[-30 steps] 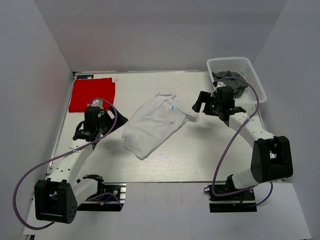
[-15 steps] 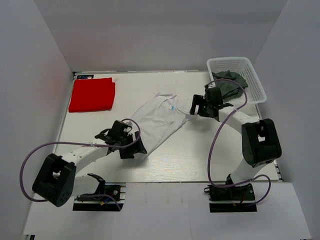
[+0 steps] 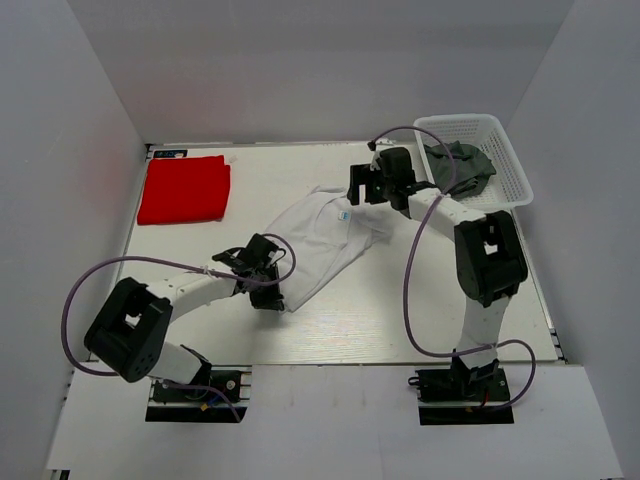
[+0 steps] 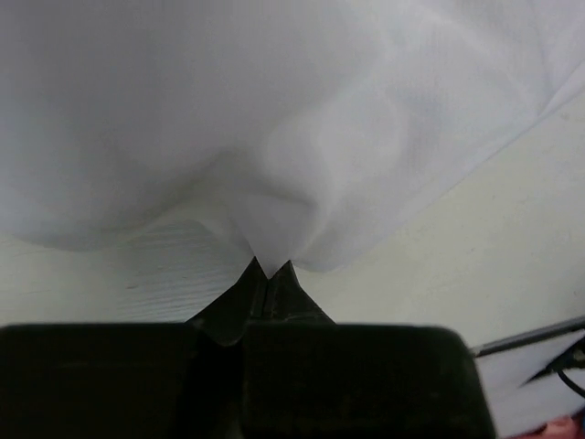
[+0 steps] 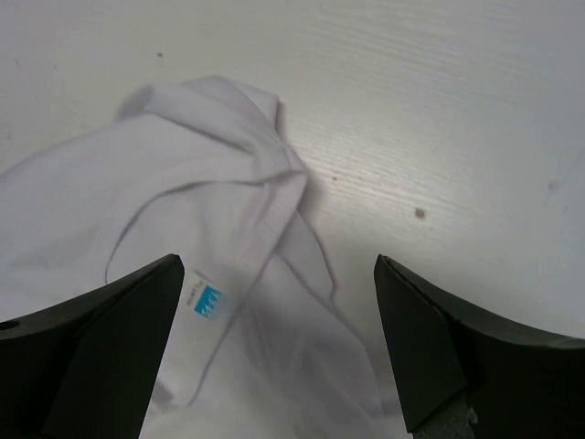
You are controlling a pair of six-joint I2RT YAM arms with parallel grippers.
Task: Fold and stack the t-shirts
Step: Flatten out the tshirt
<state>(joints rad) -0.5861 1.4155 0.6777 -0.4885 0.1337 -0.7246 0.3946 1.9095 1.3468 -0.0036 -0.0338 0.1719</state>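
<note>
The white t-shirt [image 3: 318,243] lies crumpled in the middle of the table. Its collar and blue tag [image 5: 208,300] show in the right wrist view. My left gripper [image 3: 274,296] is at the shirt's near edge, shut on a pinch of the white cloth [image 4: 274,137]; its closed tips [image 4: 270,272] meet under the fabric. My right gripper [image 3: 354,195] hovers open over the collar end, and in its own view the right gripper [image 5: 279,270] has nothing between its fingers. The red t-shirt [image 3: 184,189] lies folded flat at the far left corner.
A white mesh basket [image 3: 504,150] stands at the far right corner with a dark grey cloth [image 3: 460,166] inside. White walls close in the table [image 3: 420,310] on the left, back and right.
My left arm swung from beside the red t-shirt to the white shirt's near edge and shut on it. My right gripper moved from beside the basket to above the collar, still open.
</note>
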